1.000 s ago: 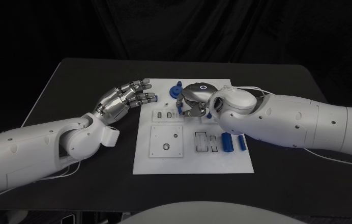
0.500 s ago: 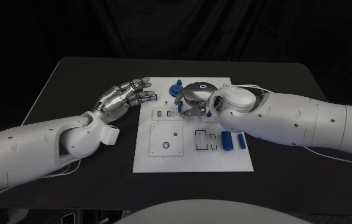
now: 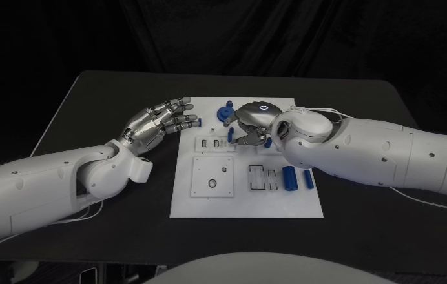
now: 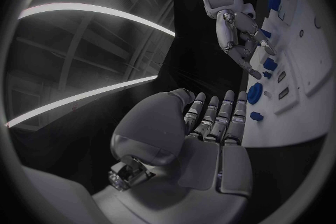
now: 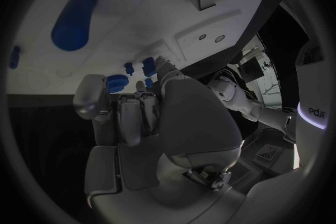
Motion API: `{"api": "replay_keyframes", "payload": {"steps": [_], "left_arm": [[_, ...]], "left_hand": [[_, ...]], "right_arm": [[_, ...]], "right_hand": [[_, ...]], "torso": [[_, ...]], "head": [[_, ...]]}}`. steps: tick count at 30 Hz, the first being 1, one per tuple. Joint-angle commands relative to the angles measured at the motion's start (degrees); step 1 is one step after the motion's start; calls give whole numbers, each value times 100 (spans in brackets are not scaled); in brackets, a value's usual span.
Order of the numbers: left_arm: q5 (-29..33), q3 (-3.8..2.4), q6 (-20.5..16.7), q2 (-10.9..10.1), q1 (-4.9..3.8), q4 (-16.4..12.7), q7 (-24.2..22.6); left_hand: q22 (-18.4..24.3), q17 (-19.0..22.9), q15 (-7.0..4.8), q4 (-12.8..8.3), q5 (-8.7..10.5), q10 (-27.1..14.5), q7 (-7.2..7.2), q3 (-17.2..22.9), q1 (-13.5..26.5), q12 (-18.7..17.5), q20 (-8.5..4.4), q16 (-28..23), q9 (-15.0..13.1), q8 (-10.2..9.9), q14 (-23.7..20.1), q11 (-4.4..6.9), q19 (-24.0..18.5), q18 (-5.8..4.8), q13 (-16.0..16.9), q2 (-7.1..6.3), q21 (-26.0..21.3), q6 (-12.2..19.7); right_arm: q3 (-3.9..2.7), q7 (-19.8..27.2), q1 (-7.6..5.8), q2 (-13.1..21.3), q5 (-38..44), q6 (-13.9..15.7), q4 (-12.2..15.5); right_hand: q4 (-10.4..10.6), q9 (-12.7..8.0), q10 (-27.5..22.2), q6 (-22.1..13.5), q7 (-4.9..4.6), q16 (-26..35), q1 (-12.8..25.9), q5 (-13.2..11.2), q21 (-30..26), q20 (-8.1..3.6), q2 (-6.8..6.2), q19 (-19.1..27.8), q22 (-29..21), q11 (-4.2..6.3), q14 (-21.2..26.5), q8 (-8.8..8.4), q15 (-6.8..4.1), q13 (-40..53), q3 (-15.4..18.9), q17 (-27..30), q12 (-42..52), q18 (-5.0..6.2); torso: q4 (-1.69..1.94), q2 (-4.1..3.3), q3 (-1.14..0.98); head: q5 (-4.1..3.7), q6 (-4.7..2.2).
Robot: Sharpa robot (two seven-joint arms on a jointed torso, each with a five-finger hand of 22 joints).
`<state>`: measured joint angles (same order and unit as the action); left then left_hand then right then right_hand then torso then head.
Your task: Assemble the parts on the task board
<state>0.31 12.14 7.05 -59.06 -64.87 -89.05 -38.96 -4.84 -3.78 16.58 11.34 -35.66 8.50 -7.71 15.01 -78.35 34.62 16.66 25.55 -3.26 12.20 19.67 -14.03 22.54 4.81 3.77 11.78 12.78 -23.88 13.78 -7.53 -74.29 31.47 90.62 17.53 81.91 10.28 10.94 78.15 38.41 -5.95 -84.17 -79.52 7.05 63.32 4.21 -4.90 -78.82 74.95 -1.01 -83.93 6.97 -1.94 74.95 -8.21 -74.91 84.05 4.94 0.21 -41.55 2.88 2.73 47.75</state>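
Note:
The white task board (image 3: 247, 200) lies in the middle of the table. My right hand (image 3: 250, 122) hangs over its far part, fingers pointing down among small blue parts (image 3: 267, 143); in the right wrist view nothing sits between its thumb and fingers (image 5: 140, 109), and one fingertip reaches close to a blue part (image 5: 148, 65). A round blue part (image 3: 223, 113) stands at the far edge. My left hand (image 3: 158, 124) hovers by the board's far left corner, fingers apart and holding nothing, close to a small blue piece (image 3: 198, 124). Two blue cylinders (image 3: 290, 179) lie at the board's right.
A square white plate (image 3: 211, 177) and narrow rectangular slots (image 3: 261, 177) occupy the near half of the board. Black table (image 3: 112, 90) surrounds the board on all sides. My right forearm (image 3: 373, 155) lies over the table right of the board.
My right hand has shifted slightly right, its fingers opening a little. The left hand has barely moved.

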Motion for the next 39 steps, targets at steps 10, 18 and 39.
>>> {"api": "replay_keyframes", "payload": {"steps": [10,18,39], "left_arm": [[1,-6,-784,-208,-73,-356,-446],[-504,-7,-1116,-111,-445,-361,222],[-2871,-6,-535,1159,-1000,1128,2639]], "left_hand": [[-217,-58,-101,-204,32,146,-69,267,221,220,-57,358,-20,39,297,-158,676,-6,21,-258,504,-209],[-980,-587,-370,-384,80,1052,-289,322,320,833,-305,1743,-18,5,1157,-236,1536,54,181,-365,1883,-440],[-4716,-5187,-1153,530,1456,4046,-343,91,565,4255,-541,6151,-107,388,4346,661,2614,326,3935,-572,6493,-1930]], "right_arm": [[-19,859,-283,866,-340,1675,589],[28,1345,-292,1510,-1900,1779,741],[43,1958,15,1968,-4632,1809,356]], "right_hand": [[233,-82,-225,198,19,203,-89,-73,-189,3,29,153,756,7,-143,60,-21,156,-70,-844,-117,73],[237,-65,-256,708,-183,355,-478,740,-268,67,278,187,744,-135,-61,301,73,118,-373,-707,-139,75],[550,79,-146,1040,-198,346,-530,894,-137,147,367,82,771,-238,-109,878,149,130,-453,-679,-89,63]], "torso": [[-4,97,-25],[15,399,-128],[-248,1279,-446]], "head": [[170,-354],[183,-346],[284,225]]}}
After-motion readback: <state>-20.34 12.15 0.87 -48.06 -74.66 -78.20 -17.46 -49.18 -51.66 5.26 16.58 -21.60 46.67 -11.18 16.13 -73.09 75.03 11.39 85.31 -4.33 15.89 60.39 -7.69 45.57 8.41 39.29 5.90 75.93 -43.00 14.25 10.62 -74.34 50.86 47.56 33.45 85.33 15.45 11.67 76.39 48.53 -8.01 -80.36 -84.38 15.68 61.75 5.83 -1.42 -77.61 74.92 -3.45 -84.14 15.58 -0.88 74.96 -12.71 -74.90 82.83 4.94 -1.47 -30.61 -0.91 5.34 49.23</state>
